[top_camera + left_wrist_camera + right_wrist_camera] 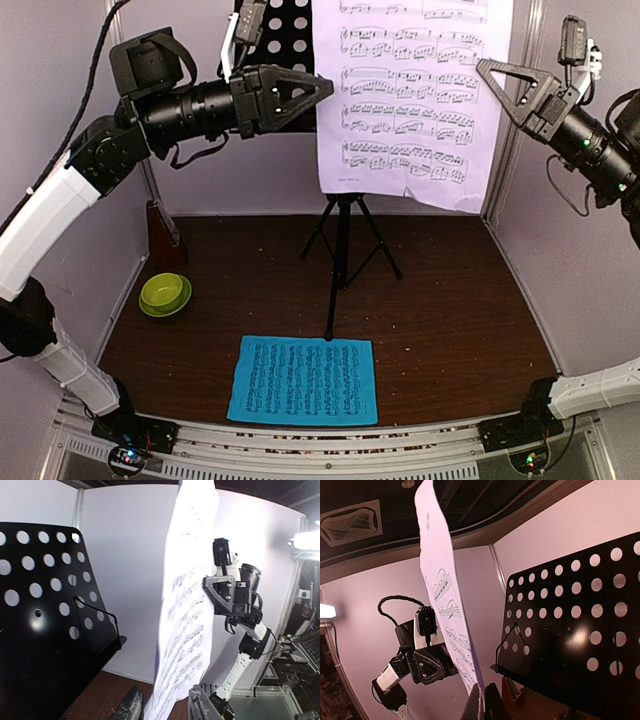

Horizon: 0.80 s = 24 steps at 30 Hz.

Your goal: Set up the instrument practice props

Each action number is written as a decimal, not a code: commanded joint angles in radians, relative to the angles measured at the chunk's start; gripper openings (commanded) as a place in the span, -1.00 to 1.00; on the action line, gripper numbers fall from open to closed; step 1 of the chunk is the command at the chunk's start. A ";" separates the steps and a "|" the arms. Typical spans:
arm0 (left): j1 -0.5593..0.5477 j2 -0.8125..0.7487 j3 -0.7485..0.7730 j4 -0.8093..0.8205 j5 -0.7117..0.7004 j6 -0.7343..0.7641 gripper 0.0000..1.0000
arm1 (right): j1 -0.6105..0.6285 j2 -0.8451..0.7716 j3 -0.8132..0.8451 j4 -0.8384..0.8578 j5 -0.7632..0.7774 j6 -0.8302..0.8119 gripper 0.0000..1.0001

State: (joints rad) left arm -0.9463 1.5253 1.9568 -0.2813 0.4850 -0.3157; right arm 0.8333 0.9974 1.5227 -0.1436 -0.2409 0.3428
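right jaws: clenched on white sheet (415, 95) edge | left jaws: released, straddling its other edge | sheet: aloft before music stand (343, 245), over desk (450, 330) far edge | cyan sheet (303, 380): flat, near edge

Clad in white shells along the lower links of the left arm (40, 225) and right arm (600, 385); black and cylindrical at the joints. Tipped with black triangular fingers (295, 90), small screw heads in the side plates. Strung with loose black cables (90, 85). Topped by black-and-white wrist cameras (248, 22). Dotted with green lights (585, 143) near the right wrist.
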 commanded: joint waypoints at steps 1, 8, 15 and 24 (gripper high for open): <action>-0.005 0.002 0.085 -0.057 -0.194 0.045 -0.34 | -0.003 0.031 0.108 -0.003 0.153 -0.031 -1.00; -0.005 0.037 0.205 -0.156 -0.507 0.090 -0.31 | -0.011 0.159 0.260 0.010 0.270 -0.081 -1.00; -0.002 0.066 0.263 -0.226 -0.688 0.132 -0.13 | -0.075 0.269 0.377 0.020 0.295 -0.102 -1.00; 0.014 0.076 0.283 -0.301 -0.841 0.136 -0.12 | -0.165 0.327 0.396 0.043 0.250 -0.099 -1.00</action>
State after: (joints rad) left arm -0.9447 1.6024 2.2124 -0.5629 -0.2432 -0.1921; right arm 0.6960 1.3197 1.8900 -0.1375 0.0269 0.2497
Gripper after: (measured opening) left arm 0.442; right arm 0.011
